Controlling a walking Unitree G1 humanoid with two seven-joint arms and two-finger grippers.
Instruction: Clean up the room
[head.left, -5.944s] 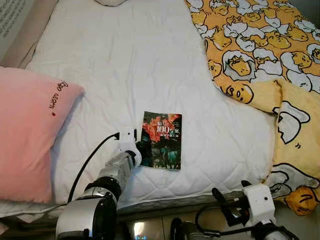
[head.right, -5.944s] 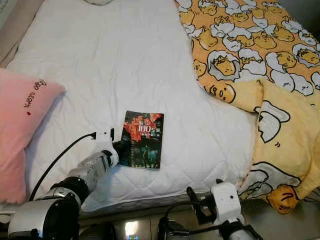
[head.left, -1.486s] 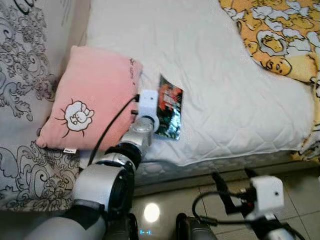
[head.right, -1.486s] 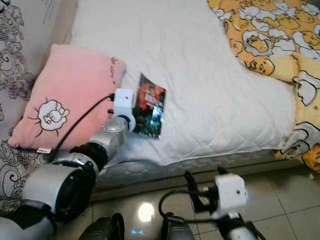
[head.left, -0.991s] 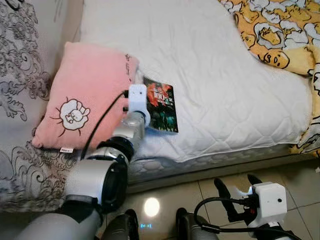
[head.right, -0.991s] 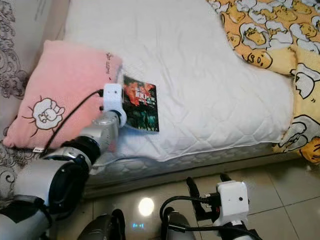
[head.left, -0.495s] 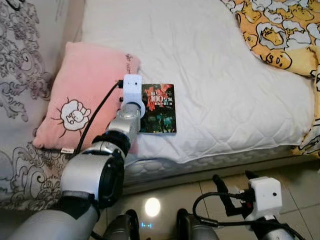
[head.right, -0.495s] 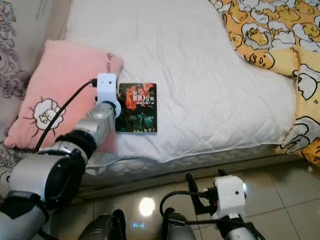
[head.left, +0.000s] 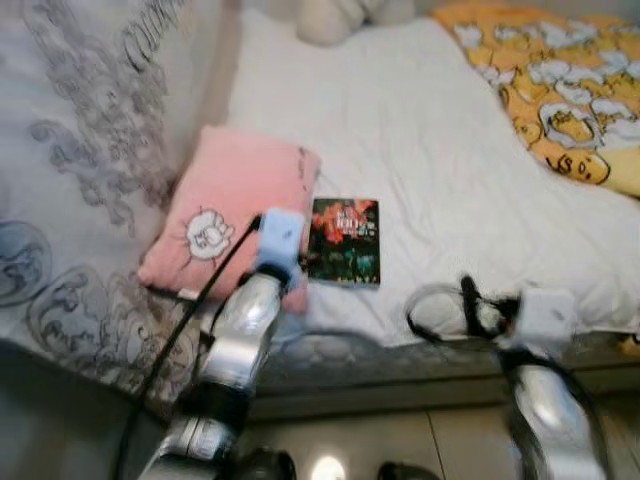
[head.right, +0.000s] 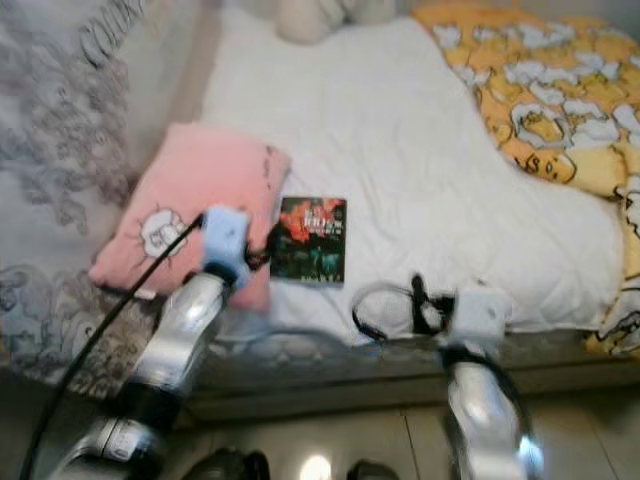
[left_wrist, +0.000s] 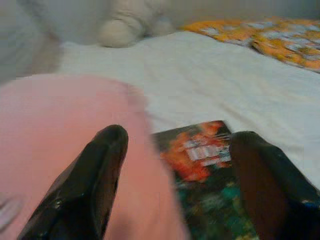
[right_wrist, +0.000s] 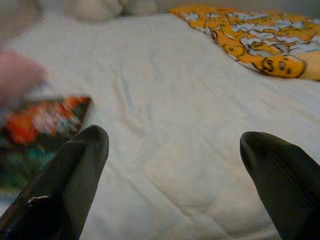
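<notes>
A dark book (head.left: 345, 240) with a red and green cover lies flat on the white bed (head.left: 420, 140), its left edge against a pink pillow (head.left: 230, 200). My left gripper (left_wrist: 179, 135) is open at the book's near left corner. One finger (left_wrist: 95, 175) is over the pillow, the other finger (left_wrist: 260, 180) over the book. My right gripper (right_wrist: 175, 135) is open above bare sheet near the bed's front edge, to the right of the book (right_wrist: 35, 125).
A yellow cartoon-print blanket (head.left: 560, 90) covers the bed's right side. A pale plush toy (head.left: 335, 15) sits at the head of the bed. Grey patterned bedding (head.left: 90, 150) lies left of the pillow. Tiled floor (head.left: 330, 455) runs below the bed's front edge.
The camera has pulled back and the view is blurred. The book, once mid-bed, now lies beside the pillow. My right arm has risen a little.
</notes>
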